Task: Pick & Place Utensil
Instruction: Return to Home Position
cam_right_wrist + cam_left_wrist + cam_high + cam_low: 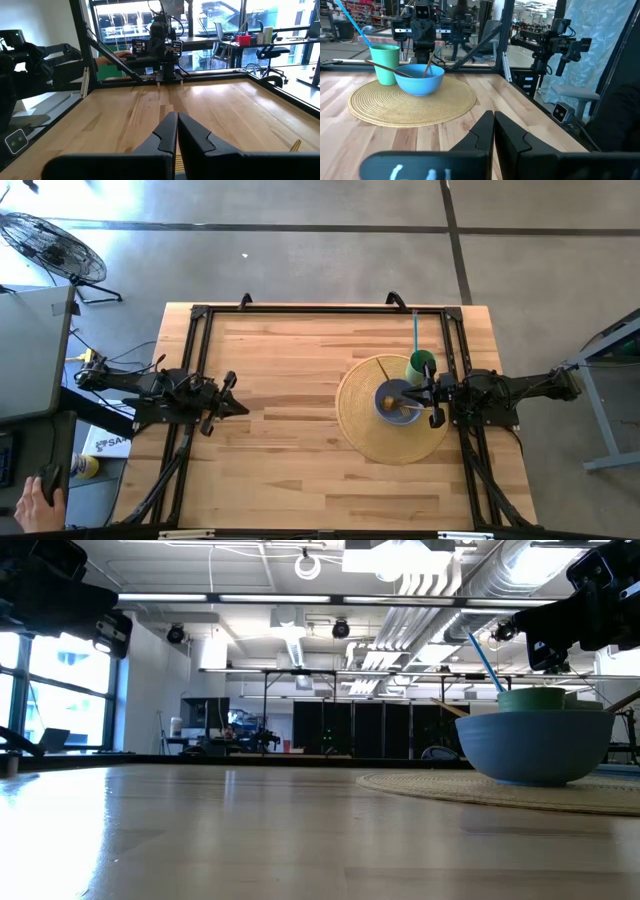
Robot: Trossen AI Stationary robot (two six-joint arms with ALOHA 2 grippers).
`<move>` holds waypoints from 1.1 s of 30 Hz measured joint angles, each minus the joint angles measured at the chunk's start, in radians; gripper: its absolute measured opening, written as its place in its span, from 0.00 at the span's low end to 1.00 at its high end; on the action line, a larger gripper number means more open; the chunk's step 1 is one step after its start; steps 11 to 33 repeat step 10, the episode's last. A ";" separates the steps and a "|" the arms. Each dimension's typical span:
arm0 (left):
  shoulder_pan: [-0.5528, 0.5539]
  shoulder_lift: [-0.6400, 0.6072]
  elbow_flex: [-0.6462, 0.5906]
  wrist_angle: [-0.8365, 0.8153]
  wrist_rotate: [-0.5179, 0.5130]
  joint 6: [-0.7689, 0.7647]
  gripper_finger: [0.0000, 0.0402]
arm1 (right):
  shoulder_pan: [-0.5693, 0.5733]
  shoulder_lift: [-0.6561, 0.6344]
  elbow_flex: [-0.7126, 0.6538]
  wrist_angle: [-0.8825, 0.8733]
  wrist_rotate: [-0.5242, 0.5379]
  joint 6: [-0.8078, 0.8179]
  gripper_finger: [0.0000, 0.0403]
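Observation:
A blue bowl stands on a round woven mat at the table's right. Two wooden utensils stick out of the bowl, leaning on its rim. Behind the bowl a green cup holds a blue straw. My right gripper hangs shut above the bowl's right side, pointing level, well clear of it in the low view. At the table's left my left gripper is also shut and holds nothing.
Black frame rails run along the table's far, left and right sides. Bare wood lies between the two grippers. Off the table are a floor fan at far left and a person's hand at near left.

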 joint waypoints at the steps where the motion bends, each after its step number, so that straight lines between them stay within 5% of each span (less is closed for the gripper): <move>1: 0.000 0.000 0.000 0.000 0.000 0.000 0.02 | 0.000 0.000 0.000 0.000 0.000 0.000 0.02; 33: 0.000 0.000 0.000 0.000 0.000 0.000 0.02 | 0.000 0.000 0.000 0.000 0.000 0.000 0.02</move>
